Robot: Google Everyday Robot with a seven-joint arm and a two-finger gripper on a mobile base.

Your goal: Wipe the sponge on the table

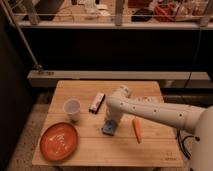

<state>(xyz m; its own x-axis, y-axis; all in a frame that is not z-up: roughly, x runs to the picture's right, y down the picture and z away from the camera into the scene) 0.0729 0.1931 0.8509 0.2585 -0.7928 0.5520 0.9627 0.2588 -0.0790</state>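
The blue-grey sponge (108, 128) lies flat on the light-wood table (150, 150), near its middle. My gripper (111, 122) comes down on it from above and is shut on the sponge, pressing it to the planks. The white arm reaches in from the right edge of the camera view and hides the sponge's upper part.
A white cup (72, 108) stands at the left, and an orange plate (59, 141) sits at the front left corner. A black-and-white bar (97, 102) lies just behind the sponge. To its right lies an orange carrot-like stick (137, 130). A railing and shelf run behind the table.
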